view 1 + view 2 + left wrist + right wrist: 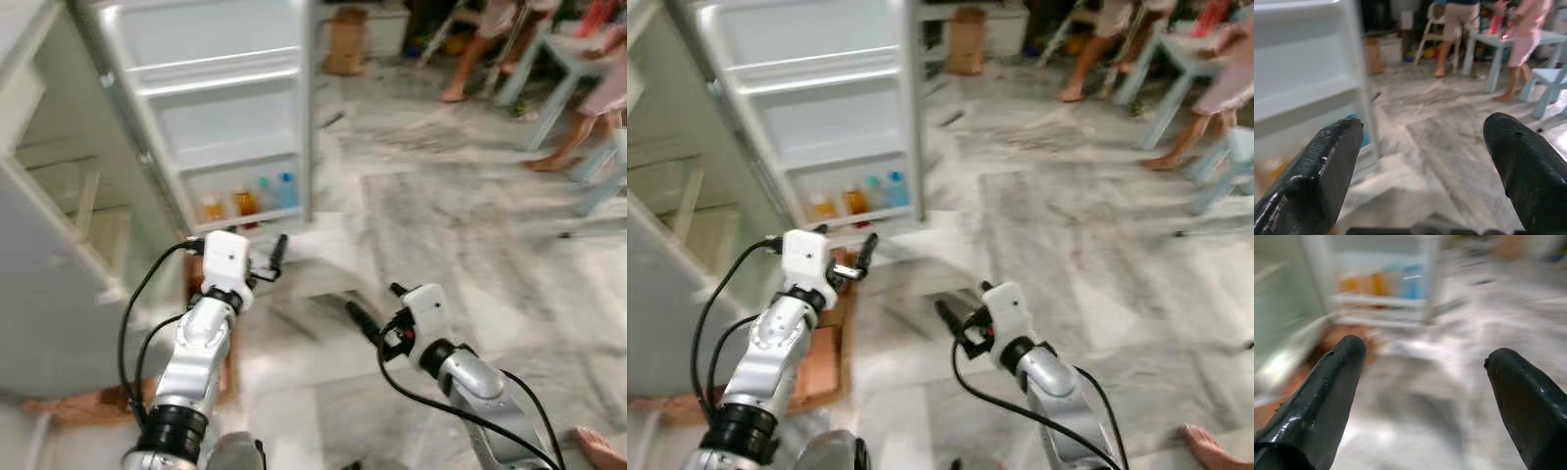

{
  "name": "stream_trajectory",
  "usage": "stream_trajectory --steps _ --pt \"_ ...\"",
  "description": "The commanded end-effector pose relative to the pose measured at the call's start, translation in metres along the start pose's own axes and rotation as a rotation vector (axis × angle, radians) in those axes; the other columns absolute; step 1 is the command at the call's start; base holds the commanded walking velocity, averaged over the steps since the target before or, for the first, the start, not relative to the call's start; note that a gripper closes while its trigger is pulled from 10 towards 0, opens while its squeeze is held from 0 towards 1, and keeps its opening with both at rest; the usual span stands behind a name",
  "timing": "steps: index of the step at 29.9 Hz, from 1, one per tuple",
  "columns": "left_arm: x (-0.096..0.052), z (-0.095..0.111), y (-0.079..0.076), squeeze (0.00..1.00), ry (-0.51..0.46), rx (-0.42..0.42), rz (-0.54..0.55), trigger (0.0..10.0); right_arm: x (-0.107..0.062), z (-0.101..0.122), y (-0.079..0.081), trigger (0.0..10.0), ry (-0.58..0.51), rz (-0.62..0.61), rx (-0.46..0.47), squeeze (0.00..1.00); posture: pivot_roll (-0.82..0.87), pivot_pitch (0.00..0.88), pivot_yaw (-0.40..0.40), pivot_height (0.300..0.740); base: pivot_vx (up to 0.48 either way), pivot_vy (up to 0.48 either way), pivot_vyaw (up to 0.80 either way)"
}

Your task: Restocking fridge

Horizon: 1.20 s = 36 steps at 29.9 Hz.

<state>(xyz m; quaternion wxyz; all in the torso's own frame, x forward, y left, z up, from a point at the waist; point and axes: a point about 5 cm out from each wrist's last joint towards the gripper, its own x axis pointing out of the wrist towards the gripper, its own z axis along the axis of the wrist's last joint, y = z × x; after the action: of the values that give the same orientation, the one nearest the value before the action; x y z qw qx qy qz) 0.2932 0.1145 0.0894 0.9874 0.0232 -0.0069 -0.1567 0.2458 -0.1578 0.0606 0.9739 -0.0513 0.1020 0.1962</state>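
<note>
Fridge (pixel 59 196): stands open at the robot's left; pale interior with shelves, blurred.

Fridge door (pixel 216 108): swung wide, inner face toward the robot; white, with three door racks one above the other. The upper two racks show nothing in them.

Bottles (pixel 250 201): a row standing in the lowest door rack; two orange at the hinge side, then a pale one, then a blue one at the door's free edge. Labels too blurred to read.

Left gripper (pixel 1425 161): raised in front of the door's lower edge, near the bottle rack. Fingers spread wide apart, nothing between them. Its wrist view looks past the door's edge across the floor.

Right gripper (pixel 1425 396): held low over the floor, well apart from the door, pointing toward the bottle rack. Fingers spread wide, holding nothing. Wrist view heavily blurred.

Floor (pixel 460 225): grey-white marble pattern.

Brown board (pixel 818 362): flat on the floor beneath the left arm, by the fridge's foot.

Brown bin (pixel 345 41): on the floor beyond the door's free edge.

People (pixel 1488 34): two standing at the far side of the room, barefoot, by a pale blue table (pixel 1508 46) and chairs.

A bare foot (pixel 600 448): at the floor's near right corner.
</note>
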Motion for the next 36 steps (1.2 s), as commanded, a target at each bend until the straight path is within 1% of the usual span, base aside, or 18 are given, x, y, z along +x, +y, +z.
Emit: stream_trajectory --steps 1,4,6,7,9,13,15,16,19,20,21,23,24,28,30,36 --pt "-0.002 0.003 0.014 0.00 -0.001 0.044 0.039 10.0 0.012 0.022 -0.001 10.0 -0.102 -0.059 -0.014 0.00 0.08 0.036 0.000 0.740 0.360 -0.311 -0.80" --pt "-0.003 0.001 0.018 0.00 0.009 0.074 0.061 10.0 0.019 0.040 -0.007 10.0 -0.173 -0.134 -0.021 0.00 0.09 0.033 0.000 0.740 0.371 -0.301 -0.80" --pt "-0.004 0.001 0.021 0.00 0.011 0.085 0.085 10.0 0.022 0.050 -0.007 10.0 -0.216 -0.161 -0.034 0.00 0.09 0.029 -0.001 0.740 0.392 -0.274 -0.80" --pt "-0.004 0.001 0.022 0.00 0.014 0.087 0.098 10.0 0.024 0.052 -0.006 10.0 -0.223 -0.164 -0.034 0.00 0.09 0.029 -0.001 0.740 0.412 -0.240 -0.80" --pt "-0.003 0.001 0.023 0.00 0.018 0.091 0.109 10.0 0.025 0.051 -0.005 10.0 -0.222 -0.167 -0.035 0.00 0.09 0.027 -0.002 0.740 0.422 -0.120 -0.80" --pt "-0.002 -0.001 0.023 0.00 0.032 0.107 0.139 10.0 0.027 0.043 0.000 10.0 -0.203 -0.193 -0.032 0.00 0.10 0.027 -0.003 0.740 0.443 0.000 -0.80" --pt "-0.003 -0.001 0.024 0.00 0.036 0.114 0.161 10.0 0.027 0.044 0.004 10.0 -0.217 -0.198 -0.028 0.00 0.10 0.028 -0.002 0.740 0.452 0.000 -0.80" --pt "-0.005 -0.002 0.029 0.00 0.041 0.121 0.204 10.0 0.028 0.050 0.005 10.0 -0.247 -0.213 -0.028 0.00 0.10 0.028 -0.002 0.740 0.461 0.000 -0.80" --pt "-0.009 -0.002 0.036 0.00 0.043 0.132 0.257 10.0 0.029 0.055 0.004 10.0 -0.275 -0.231 -0.025 0.00 0.09 0.032 0.001 0.740 0.464 0.000 -0.80" --pt "-0.009 -0.002 0.036 0.00 0.043 0.132 0.257 10.0 0.029 0.055 0.004 10.0 -0.275 -0.231 -0.025 0.00 0.09 0.032 0.001 0.740 0.465 0.000 -0.80" --pt "-0.014 -0.002 0.042 0.00 0.044 0.128 0.301 10.0 0.029 0.058 0.001 10.0 -0.286 -0.249 -0.020 0.00 0.09 0.034 0.002 0.740 0.472 0.000 -0.80" --pt "-0.018 -0.004 0.047 0.00 0.050 0.125 0.337 10.0 0.029 0.059 -0.001 10.0 -0.292 -0.263 -0.022 0.00 0.08 0.038 0.003 0.740 0.480 0.000 -0.80" --pt "-0.022 -0.006 0.053 0.00 0.064 0.117 0.369 10.0 0.029 0.059 -0.002 10.0 -0.294 -0.269 -0.026 0.00 0.09 0.039 0.003 0.740 0.480 0.000 -0.80" --pt "-0.024 -0.008 0.054 0.00 0.070 0.119 0.375 10.0 0.029 0.057 -0.001 10.0 -0.291 -0.270 -0.025 0.00 0.09 0.039 0.005 0.740 0.480 0.000 -0.80" --pt "-0.025 -0.008 0.053 0.00 0.073 0.129 0.368 10.0 0.031 0.057 0.003 10.0 -0.291 -0.259 -0.021 0.00 0.09 0.038 0.006 0.740 0.480 0.000 -0.80" --pt "-0.024 -0.006 0.051 0.00 0.065 0.147 0.354 10.0 0.032 0.056 0.005 10.0 -0.296 -0.256 -0.011 0.00 0.09 0.037 0.011 0.740 0.480 0.000 -0.71"
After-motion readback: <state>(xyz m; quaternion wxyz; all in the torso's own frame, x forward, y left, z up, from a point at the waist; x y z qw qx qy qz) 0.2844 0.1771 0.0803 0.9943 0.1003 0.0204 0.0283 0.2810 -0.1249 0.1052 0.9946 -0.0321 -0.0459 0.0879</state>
